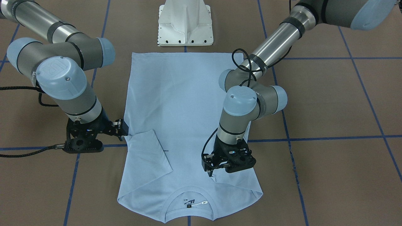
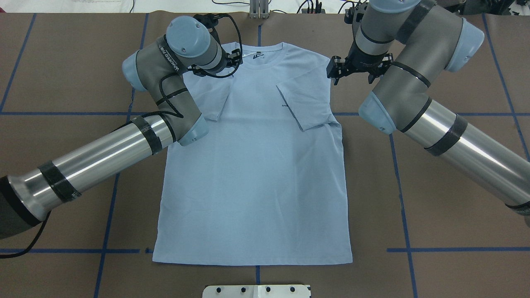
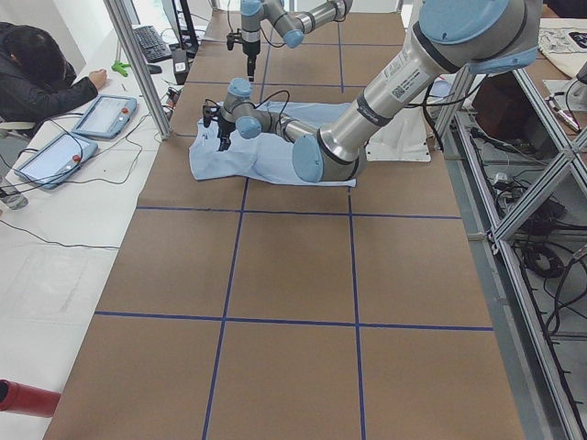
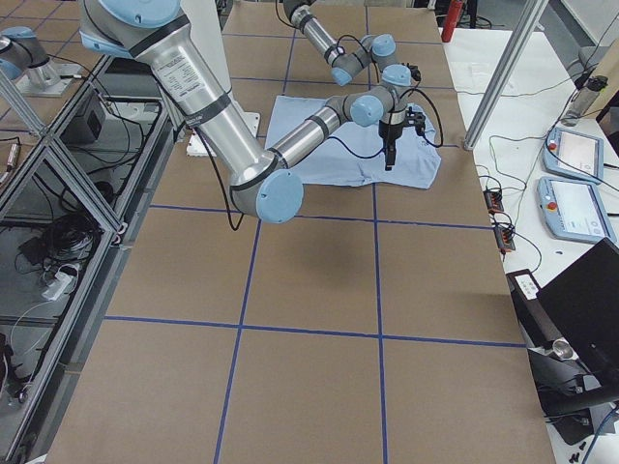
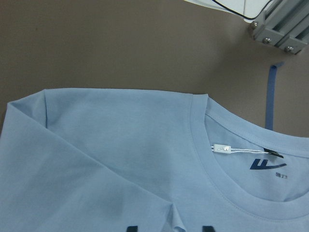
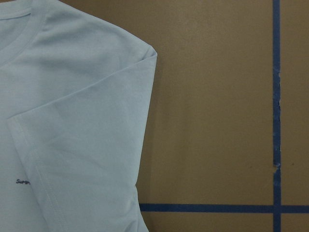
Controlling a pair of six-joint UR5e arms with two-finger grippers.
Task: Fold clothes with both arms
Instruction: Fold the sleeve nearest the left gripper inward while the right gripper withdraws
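Fabric looks thin, limp, light to us: we'd pinch at hem (image 2: 252, 260) or shoulders, never mid-panel. T-shirt (image 2: 252, 174) lies flat on table (image 2: 439, 194), hem at robot-side edge, collar (image 2: 261, 58) toward far edge; there left gripper (image 1: 209, 168) and right gripper (image 2: 351, 75) both hang spread, empty.

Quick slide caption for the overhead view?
T-shirt, both sleeves folded in; left gripper above its shoulder, right gripper beside its edge.

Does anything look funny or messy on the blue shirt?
Mostly tidy: the light blue short-sleeved T-shirt lies flat, sleeves folded in. A small white tag on a thread lies loose inside the round ribbed collar, and the cloth puckers a little by the left gripper.
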